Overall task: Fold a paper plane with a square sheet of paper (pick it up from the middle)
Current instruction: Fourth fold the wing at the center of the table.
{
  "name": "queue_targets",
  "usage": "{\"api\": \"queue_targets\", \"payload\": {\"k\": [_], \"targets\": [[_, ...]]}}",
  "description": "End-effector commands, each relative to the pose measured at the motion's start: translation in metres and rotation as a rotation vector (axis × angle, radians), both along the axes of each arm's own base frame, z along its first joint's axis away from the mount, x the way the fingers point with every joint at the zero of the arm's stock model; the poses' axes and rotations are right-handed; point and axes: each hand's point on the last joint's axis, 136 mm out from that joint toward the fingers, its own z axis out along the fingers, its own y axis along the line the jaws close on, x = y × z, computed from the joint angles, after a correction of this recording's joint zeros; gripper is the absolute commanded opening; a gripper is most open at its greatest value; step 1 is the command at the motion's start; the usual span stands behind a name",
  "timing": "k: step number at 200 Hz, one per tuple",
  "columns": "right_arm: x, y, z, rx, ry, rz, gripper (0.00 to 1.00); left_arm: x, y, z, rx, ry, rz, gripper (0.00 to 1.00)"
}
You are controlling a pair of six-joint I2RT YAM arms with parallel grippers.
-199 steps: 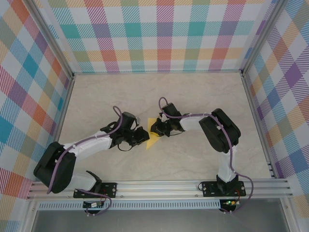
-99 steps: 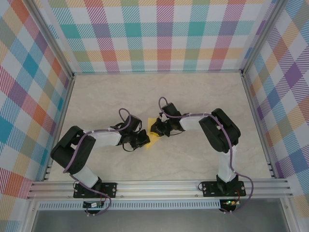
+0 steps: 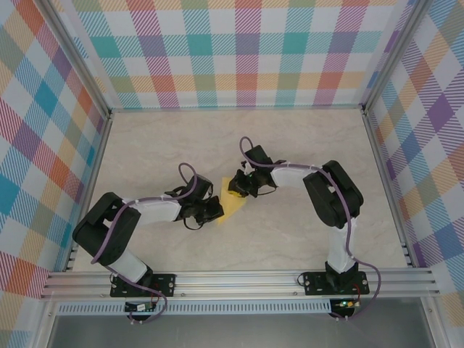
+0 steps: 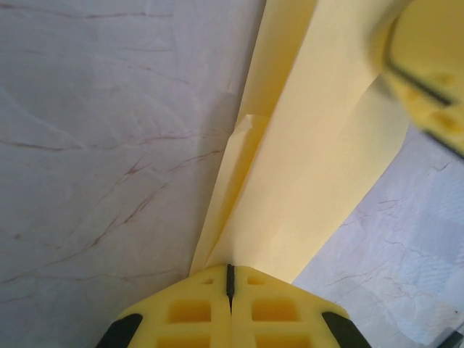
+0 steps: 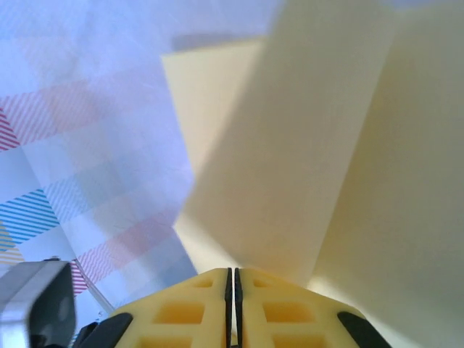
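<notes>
In the top view, the yellow sheet of paper (image 3: 233,205) is seen near the middle of the counter (image 3: 159,145), stretched between the two arms. The left tool (image 3: 215,211) is set at its left edge and the right tool (image 3: 238,190) at its upper edge. How the fingers stand cannot be told from there.

In the left wrist view, the left tool's fingers (image 4: 188,312) are shown pressed together, with an edge of the sheet pinched between them. A long fold is seen running away from the grip, with a narrower flap beside it. A blurred yellow finger of the right tool is caught at the top right.

In the right wrist view, the right tool's fingers (image 5: 283,312) are still closing upon the sheet. The paper rises from them in folded layers, with a checked wall (image 5: 43,203) blurred behind.
</notes>
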Motion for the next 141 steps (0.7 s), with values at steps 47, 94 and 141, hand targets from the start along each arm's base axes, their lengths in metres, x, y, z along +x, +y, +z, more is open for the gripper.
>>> {"api": "queue_targets", "payload": {"k": [47, 94, 141], "targets": [[-0.029, 0.023, 0.014, 0.108, -0.012, 0.128, 0.05, -0.039, 0.038, -0.044, 0.204, 0.158, -0.011, 0.01], [-0.030, 0.010, -0.026, -0.005, 0.002, 0.113, 0.05, -0.044, 0.043, -0.049, 0.228, 0.174, -0.016, 0.01], [-0.007, -0.008, -0.047, -0.041, -0.021, 0.047, 0.05, -0.051, 0.051, -0.057, 0.258, 0.188, -0.017, 0.00]]}}
